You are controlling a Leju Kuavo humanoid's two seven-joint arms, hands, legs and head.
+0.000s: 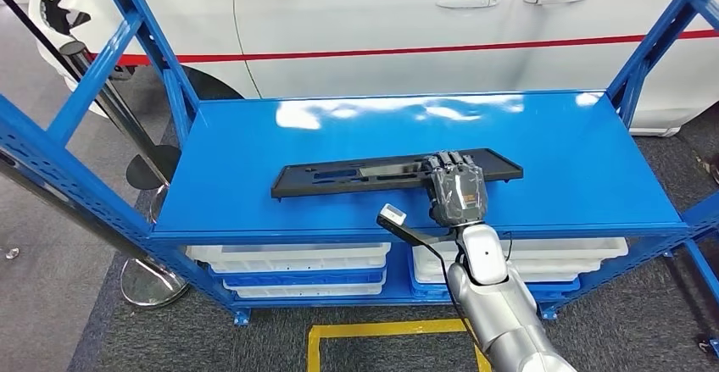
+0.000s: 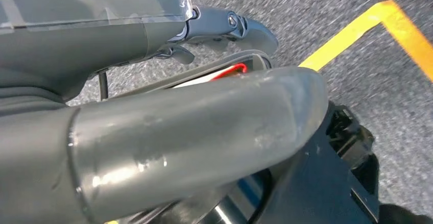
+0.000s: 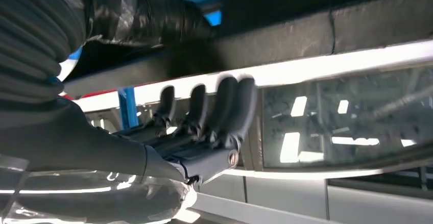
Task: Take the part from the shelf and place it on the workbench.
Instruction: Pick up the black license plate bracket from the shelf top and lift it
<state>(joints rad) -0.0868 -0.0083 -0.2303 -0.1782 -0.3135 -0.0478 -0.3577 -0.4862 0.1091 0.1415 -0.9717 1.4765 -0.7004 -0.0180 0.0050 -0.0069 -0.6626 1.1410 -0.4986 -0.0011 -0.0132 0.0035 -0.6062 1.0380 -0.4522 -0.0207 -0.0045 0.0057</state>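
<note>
A white car with a red stripe along its doors stands behind the shelf, its roof and most of its length cut off by the picture's edges. The shelf is a blue steel rack whose glossy top deck carries bright glare patches along the edge nearest the car; its uprights run out of frame on both sides. Under the deck, white bins sit on blue trays, only their front rims showing. On the grey carpet in front of the shelf lies a yellow floor line, partly covered by the robot's arm.

The part lies flat on the shelf's top deck, toward the front edge and lengthwise along it. It is a long, thin black plastic panel with rectangular cut-outs and small tabs along its edges; its finer detail is hard to make out.

The right hand rests palm-down on the part near its right end, covering a section of it. Its dark fingers curl over the far edge, but whether they actually grip the part I cannot tell.

The left hand hangs over the carpet, seen very close and blurred; I cannot tell how its fingers are set.
</note>
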